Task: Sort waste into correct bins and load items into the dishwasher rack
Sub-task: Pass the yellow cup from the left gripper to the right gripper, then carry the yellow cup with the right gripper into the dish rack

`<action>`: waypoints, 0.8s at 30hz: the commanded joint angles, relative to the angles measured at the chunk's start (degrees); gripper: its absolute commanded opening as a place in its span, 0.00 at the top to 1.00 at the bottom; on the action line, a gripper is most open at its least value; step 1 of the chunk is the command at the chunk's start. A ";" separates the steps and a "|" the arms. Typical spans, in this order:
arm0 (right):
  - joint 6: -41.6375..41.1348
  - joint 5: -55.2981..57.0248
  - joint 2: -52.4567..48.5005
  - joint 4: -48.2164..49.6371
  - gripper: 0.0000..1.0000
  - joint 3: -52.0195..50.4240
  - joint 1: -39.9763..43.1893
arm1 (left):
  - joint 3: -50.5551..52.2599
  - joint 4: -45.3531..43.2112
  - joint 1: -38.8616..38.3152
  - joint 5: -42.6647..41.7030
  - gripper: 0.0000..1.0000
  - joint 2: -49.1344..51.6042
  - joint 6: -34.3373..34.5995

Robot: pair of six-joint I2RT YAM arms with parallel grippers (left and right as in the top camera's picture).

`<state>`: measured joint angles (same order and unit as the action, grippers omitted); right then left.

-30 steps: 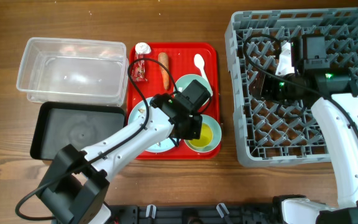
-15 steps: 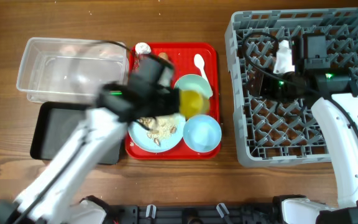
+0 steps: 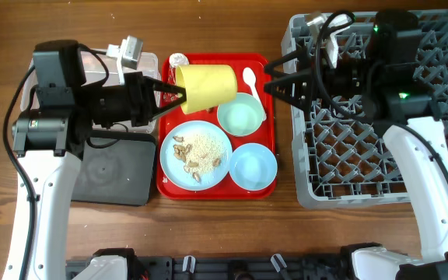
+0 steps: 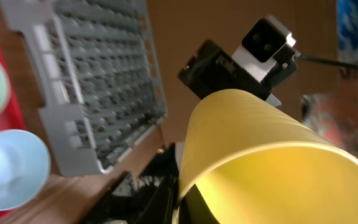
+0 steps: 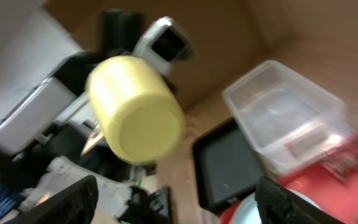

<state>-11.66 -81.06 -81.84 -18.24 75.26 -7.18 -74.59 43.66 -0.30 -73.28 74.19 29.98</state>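
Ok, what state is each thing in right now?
Small yellow plastic cup, held sideways above the red tray.
Left tool, shut on the cup.
Right tool, open, empty.
Large pale blue round plate, carrying food scraps.
Mint-green bowl, upright, empty.
Light blue bowl, upright, empty.

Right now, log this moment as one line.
left gripper: shut on yellow cup, over red tray | right gripper: open, facing cup | scraps: on plate

Pretty sure this is a robotics lab bench dressed up as a mock kitchen: plain wooden table [image 3: 224,233], a left arm [image 3: 45,179] and right arm [image 3: 426,179] trailing loose cables, plus a grey dishwasher rack [image 3: 348,196], clear tub [image 5: 291,115], black tray [image 3: 115,175] and red serving tray [image 3: 259,61].
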 commanded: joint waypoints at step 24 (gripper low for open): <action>-12.41 -7.13 0.33 11.87 0.48 0.87 -10.10 | -0.48 -7.80 -7.87 -1.60 0.83 0.02 0.50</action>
<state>-24.40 -86.11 -81.84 -6.57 75.26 -16.71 -74.59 36.45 -7.88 -75.22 74.26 30.09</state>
